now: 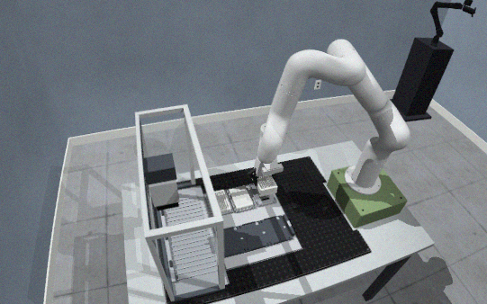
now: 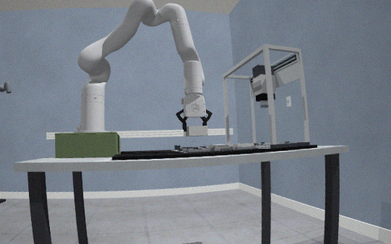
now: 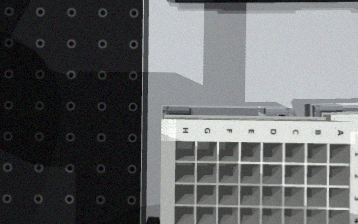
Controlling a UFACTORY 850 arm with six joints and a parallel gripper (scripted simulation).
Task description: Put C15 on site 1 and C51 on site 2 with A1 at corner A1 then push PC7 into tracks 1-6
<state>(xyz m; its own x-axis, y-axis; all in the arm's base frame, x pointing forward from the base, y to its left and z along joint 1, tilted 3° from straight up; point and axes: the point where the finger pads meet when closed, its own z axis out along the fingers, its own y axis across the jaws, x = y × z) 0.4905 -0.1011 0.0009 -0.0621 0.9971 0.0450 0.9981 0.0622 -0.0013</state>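
Note:
My gripper (image 1: 265,176) is shut on C51, the white deep-well block (image 1: 266,185), and holds it level a little above nest S1 (image 1: 266,199). The side view shows the block (image 2: 196,131) between the black fingers (image 2: 196,127), off the deck. In the wrist view the block (image 3: 262,172) fills the lower right, with column letters H to A along its top edge and the nest rim (image 3: 230,111) just beyond it. C16 (image 1: 242,200) sits in S2 and C15 (image 1: 223,201) in S3. The dark carrier PC7 (image 1: 257,233) lies on the apron with nothing on its sites.
The white-framed instrument (image 1: 177,193) stands left of the nests, with its ribbed loading rails (image 1: 191,245) inside. The green arm base (image 1: 365,198) is to the right. A black perforated deck (image 3: 60,110) lies beside the apron.

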